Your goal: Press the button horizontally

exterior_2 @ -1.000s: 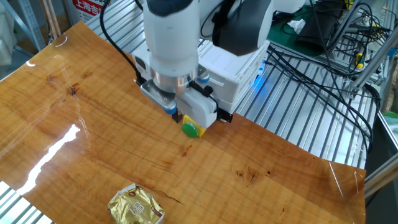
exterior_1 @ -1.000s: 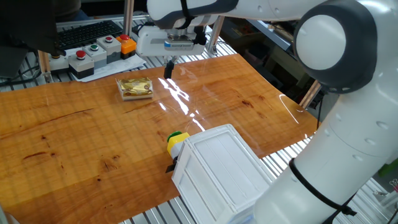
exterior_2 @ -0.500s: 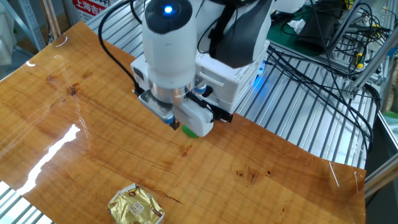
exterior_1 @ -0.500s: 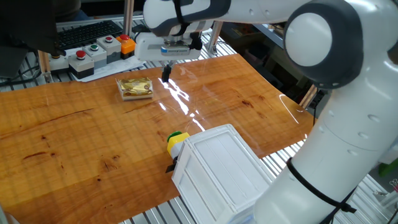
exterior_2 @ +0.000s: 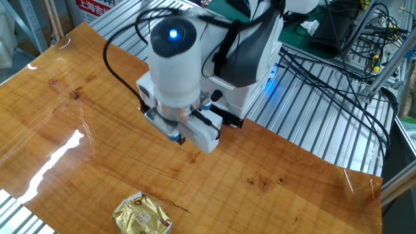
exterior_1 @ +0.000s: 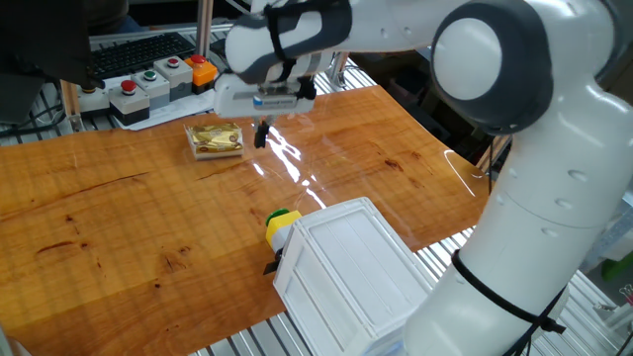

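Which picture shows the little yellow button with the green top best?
The fixed view from the white box's side shows it best: the button sits in plain sight against that box, yellow with a green edge. In the other fixed view the robot's wrist and gripper cover that spot, so the button cannot be seen.

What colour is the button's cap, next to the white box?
Green, on a yellow body. The button shows best in the fixed view with the white box in front.

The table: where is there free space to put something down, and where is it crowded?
The table is bare on the wide stretch left of the button and white box, below the gold packet. Crowded: around the gripper beside the packet, and where the button meets the box.
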Available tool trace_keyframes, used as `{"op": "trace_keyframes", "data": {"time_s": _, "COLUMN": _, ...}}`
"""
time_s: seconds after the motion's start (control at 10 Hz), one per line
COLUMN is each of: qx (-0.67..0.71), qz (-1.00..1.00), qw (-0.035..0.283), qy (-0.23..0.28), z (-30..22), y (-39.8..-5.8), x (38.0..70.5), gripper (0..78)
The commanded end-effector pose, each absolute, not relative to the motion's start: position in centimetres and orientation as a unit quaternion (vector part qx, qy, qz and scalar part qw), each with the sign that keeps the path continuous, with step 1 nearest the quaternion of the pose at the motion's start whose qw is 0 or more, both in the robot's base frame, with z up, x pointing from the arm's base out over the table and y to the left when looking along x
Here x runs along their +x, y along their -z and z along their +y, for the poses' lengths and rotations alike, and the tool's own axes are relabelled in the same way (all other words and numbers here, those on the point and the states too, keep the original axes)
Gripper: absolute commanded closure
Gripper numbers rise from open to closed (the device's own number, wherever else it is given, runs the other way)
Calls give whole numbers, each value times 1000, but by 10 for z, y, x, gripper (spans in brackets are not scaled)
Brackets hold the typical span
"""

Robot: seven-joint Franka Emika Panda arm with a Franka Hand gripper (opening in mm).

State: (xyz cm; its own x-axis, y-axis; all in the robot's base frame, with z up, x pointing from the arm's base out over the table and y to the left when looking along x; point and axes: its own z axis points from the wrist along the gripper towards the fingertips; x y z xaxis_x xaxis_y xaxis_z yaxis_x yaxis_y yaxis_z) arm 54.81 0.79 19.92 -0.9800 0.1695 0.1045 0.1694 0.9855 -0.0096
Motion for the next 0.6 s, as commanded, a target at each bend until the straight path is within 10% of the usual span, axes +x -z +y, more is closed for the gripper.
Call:
{"op": "trace_keyframes", "data": {"time_s": 0.1, "qx": -88, "qz": -995, "qw": 53, "qy": -1, "z": 7, "y": -180, "x": 542, "gripper": 776}}
{"op": "trace_keyframes", "data": {"time_s": 0.6, "qx": -88, "qz": -995, "qw": 47, "qy": 0, "z": 6, "y": -161, "x": 538, "gripper": 776}}
